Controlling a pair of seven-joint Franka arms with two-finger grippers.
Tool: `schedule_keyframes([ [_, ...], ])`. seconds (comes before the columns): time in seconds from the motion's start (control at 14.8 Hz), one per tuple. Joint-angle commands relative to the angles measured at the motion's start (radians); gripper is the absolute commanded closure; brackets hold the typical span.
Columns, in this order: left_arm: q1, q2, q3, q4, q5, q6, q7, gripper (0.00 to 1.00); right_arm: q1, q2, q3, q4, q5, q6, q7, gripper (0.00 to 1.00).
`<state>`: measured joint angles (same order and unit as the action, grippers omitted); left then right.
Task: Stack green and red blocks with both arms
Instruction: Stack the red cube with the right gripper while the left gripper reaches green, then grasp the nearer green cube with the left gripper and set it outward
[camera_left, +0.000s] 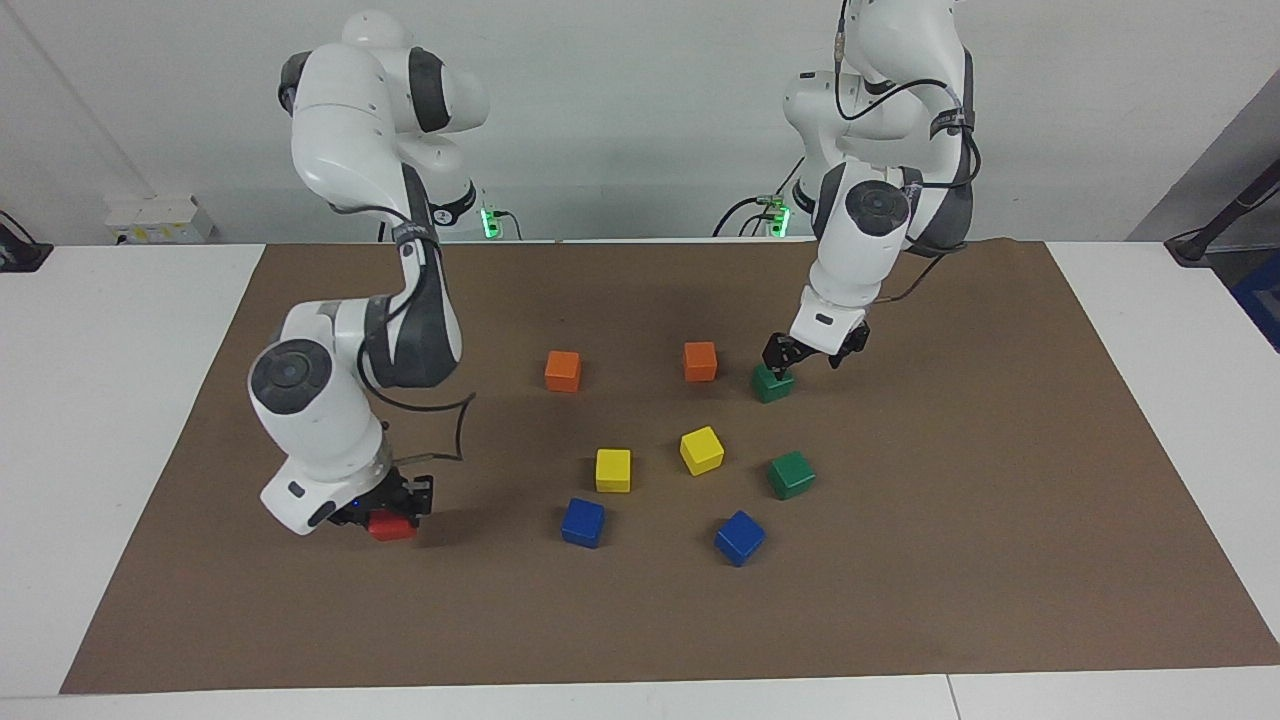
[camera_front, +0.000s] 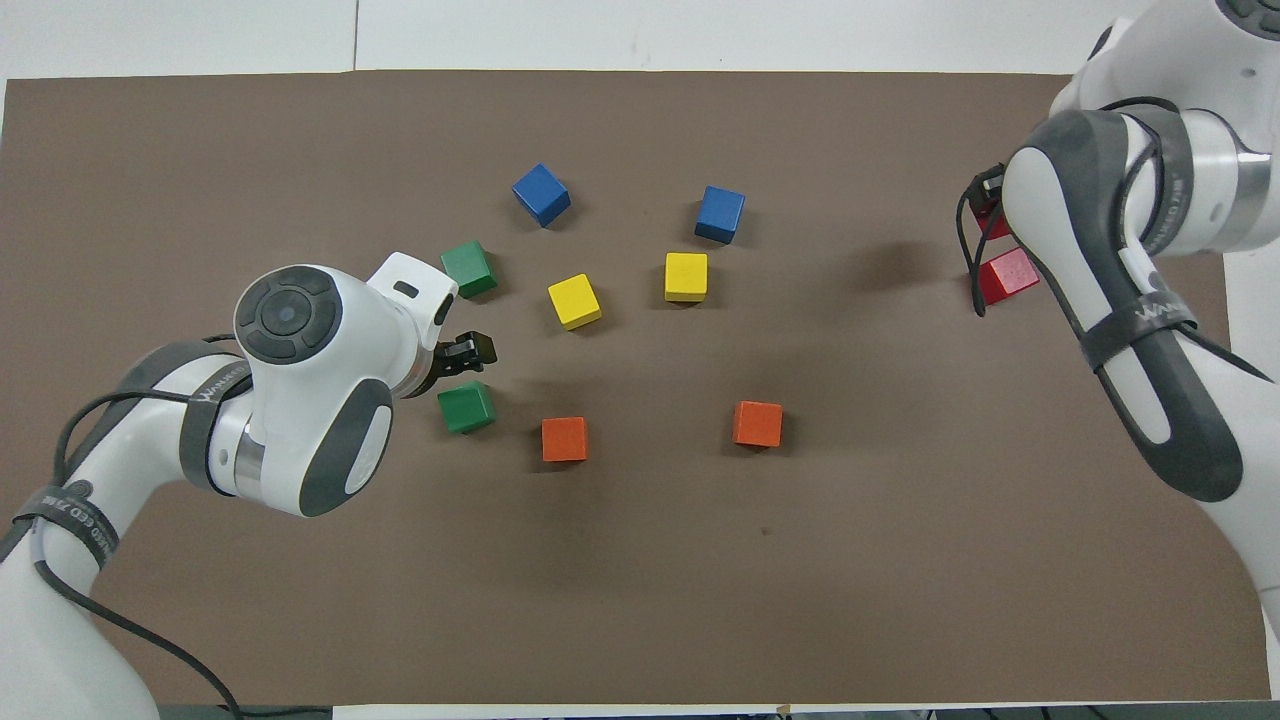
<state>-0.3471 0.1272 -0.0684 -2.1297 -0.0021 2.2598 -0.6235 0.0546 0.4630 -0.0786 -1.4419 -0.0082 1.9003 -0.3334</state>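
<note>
Brown mat (camera_left: 1000, 560) under me: my right gripper (camera_left: 392, 512) clamps a red cube (camera_left: 392, 526), my left gripper (camera_left: 805, 357) gapes over the green cube (camera_left: 772, 384) by the orange cube (camera_left: 700, 361) — light, rigid, probably slick, so squeeze flat sides.

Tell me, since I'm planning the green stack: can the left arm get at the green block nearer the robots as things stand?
Probably yes. The left end effector hangs open just over that green block, and the orange block beside it stands apart.
</note>
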Motion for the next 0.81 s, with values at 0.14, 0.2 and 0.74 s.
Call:
schedule_keyframes([
  [0.14, -0.038, 0.028, 0.018, -0.052, -0.006, 0.072, -0.035, 0.0, -0.056, -0.173, 0.011, -0.348, -0.016, 0.265, -0.359, 1.0],
  [0.2, -0.039, 0.029, 0.018, -0.059, -0.006, 0.072, -0.035, 0.0, -0.056, -0.179, 0.011, -0.365, -0.016, 0.284, -0.381, 1.0],
  [0.74, -0.062, 0.032, 0.018, -0.092, -0.004, 0.129, -0.11, 1.0, -0.052, -0.133, 0.013, -0.357, -0.012, 0.365, -0.192, 1.0],
])
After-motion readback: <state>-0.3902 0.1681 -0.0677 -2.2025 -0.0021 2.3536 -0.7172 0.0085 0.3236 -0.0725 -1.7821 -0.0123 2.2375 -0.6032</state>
